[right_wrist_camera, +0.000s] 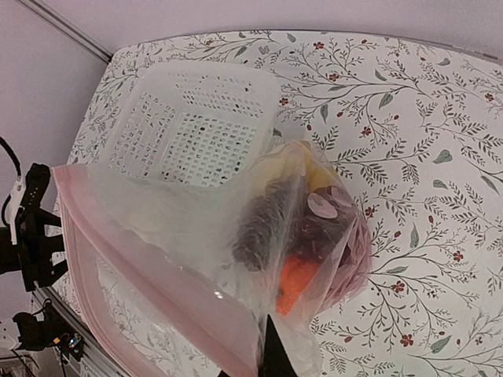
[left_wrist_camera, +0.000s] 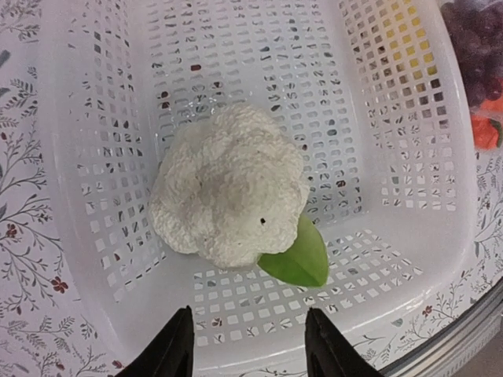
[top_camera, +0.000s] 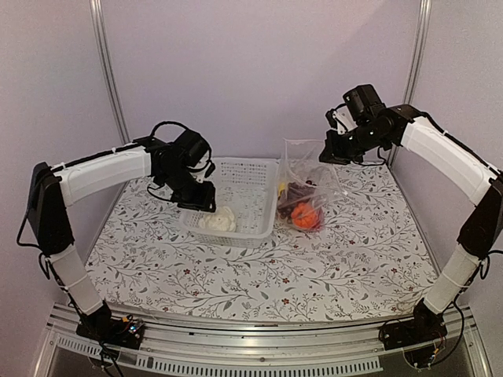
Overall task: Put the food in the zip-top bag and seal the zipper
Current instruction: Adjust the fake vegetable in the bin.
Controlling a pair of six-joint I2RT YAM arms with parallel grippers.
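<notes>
1. Left hand [left_wrist_camera: 247,314]: two dark fingers spread apart, holding nothing, poised over the near end of the basket. Judged step: fetch the last loose piece of food.
2. White cauliflower [left_wrist_camera: 228,188], toy: a rounded, lumpy head with a matte, nubbly surface. It lies on the basket floor directly ahead of the open fingers. A smooth green leaf [left_wrist_camera: 299,255] juts from its near right side. A good grasp would straddle the bulky head rather than the thin leaf, which looks likely to slip or bend.
3. White perforated plastic basket [left_wrist_camera: 393,118]: rigid, with a grid of holes and sloping walls. The walls leave room for a straight descent, and the fingers should clear the near rim.
4. Floral-print tabletop [top_camera: 236,275]: flat, carries both basket and bag.
5. Clear, crinkly plastic zip-top bag [top_camera: 302,169]: stands just to the right of the basket, with thin, floppy, glossy film. It contains a dark purple grape bunch [top_camera: 297,192], an orange round fruit [top_camera: 304,214] and yellow pieces [right_wrist_camera: 314,177], heaped at the bottom.
6. Zipper [right_wrist_camera: 189,314]: a pinkish band along the mouth edge, apparently unsealed. The mouth probably needs holding wide for the cauliflower's girth.
7. Right hand [top_camera: 332,153]: raised beside the bag's top edge, apparently pinched closed on it, holding the bag upright.
</notes>
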